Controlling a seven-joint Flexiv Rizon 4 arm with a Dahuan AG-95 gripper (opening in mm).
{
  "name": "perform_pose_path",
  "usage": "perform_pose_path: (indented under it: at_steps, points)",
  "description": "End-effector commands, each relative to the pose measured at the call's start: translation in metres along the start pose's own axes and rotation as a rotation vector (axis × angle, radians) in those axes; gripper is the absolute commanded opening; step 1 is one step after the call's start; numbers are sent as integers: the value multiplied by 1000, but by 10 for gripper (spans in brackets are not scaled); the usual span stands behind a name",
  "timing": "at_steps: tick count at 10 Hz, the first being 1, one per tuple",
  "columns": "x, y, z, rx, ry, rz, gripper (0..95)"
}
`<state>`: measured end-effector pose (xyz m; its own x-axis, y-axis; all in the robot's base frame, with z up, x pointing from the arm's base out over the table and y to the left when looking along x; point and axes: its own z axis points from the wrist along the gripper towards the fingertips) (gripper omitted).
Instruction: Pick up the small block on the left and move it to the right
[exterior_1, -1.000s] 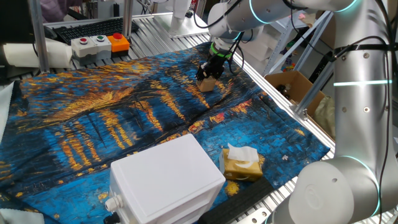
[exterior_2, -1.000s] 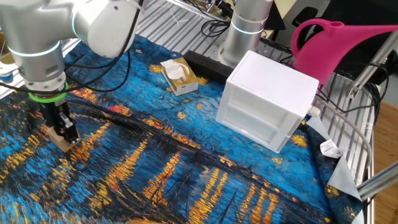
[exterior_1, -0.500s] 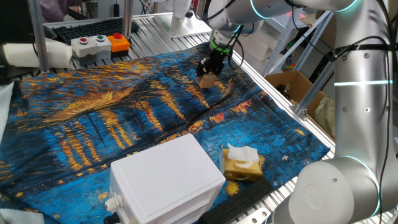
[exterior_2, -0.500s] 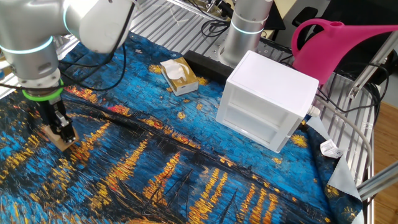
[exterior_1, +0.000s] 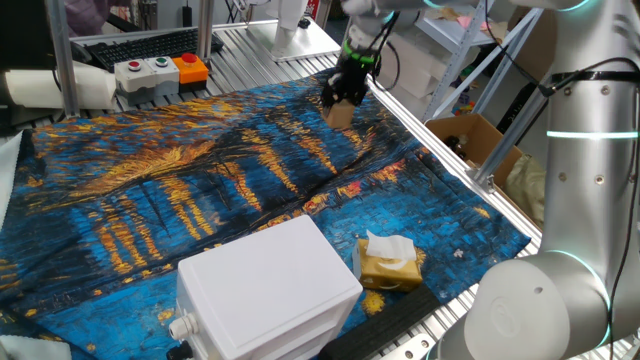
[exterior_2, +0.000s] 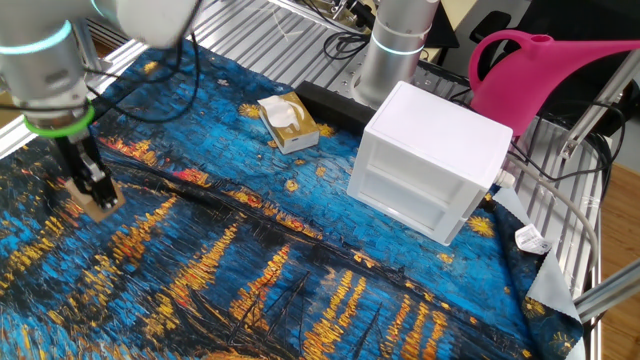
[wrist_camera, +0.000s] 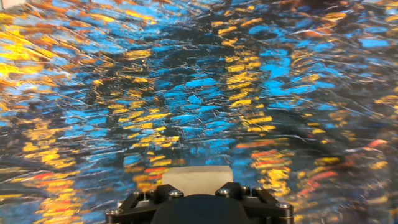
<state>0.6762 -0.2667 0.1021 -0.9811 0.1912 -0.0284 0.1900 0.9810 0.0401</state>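
Note:
The small block (exterior_1: 341, 113) is a light-tan cube held between my black fingers, lifted above the blue and orange patterned cloth (exterior_1: 200, 190) near its far right edge. My gripper (exterior_1: 345, 92) is shut on it. In the other fixed view the gripper (exterior_2: 92, 182) holds the block (exterior_2: 101, 208) at the left, above the cloth. In the hand view the block (wrist_camera: 196, 175) shows as a tan face just above the black gripper body (wrist_camera: 199, 205), with the cloth blurred beneath.
A big white plastic box (exterior_1: 268, 287) stands at the near side of the cloth, with a yellow-brown tissue packet (exterior_1: 388, 264) beside it. A button box (exterior_1: 160, 68) and a cardboard box (exterior_1: 472, 140) lie off the cloth. A pink watering can (exterior_2: 540, 75) stands behind the white box.
My gripper has risen with the block in it, lifting it off the cloth and a little toward the far edge.

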Motion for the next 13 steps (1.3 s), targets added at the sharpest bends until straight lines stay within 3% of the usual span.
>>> perform_pose_path:
  at_steps: [1,4,7,9,13]
  points:
    - [8,-2,-24,10,24,4,0]
    - [17,1,-50,22,31,28,0]
    - [24,8,-63,31,40,51,0]
    - [28,16,-68,33,48,64,0]
    - [48,49,-85,38,67,132,0]
